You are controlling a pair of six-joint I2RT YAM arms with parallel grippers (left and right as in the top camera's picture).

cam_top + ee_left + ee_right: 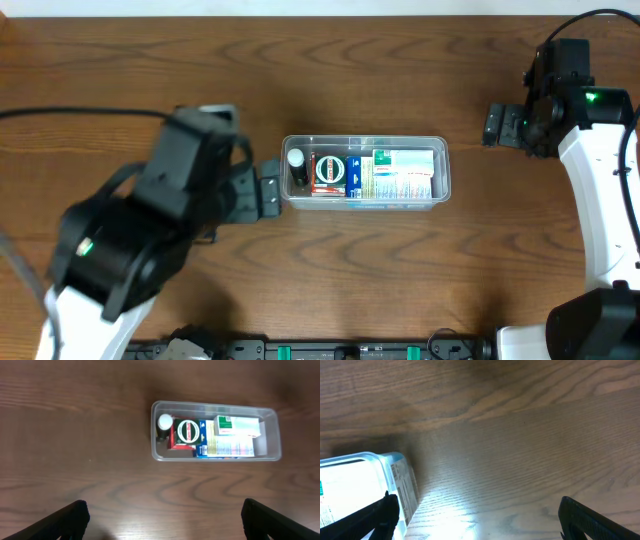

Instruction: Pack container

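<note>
My left pincer (165, 510) is spread wide, its dark fingers (70, 520) at the lower corners of my wrist view, with only wooden counter (75, 435) between them. From overhead it sits just left of the container (441, 180), and my wrist view shows it clear of the tub. The container lies lengthwise near the middle of the counter. It holds a white-capped bottle (295, 163) at its left end, then a red box with a round green label (329, 172), then a blue-and-white box (400, 175) filling the right part. My right pincer (477, 507) is also parted and holds nothing. It is well apart at the far right, with the container's right end at the edge of its view.
</note>
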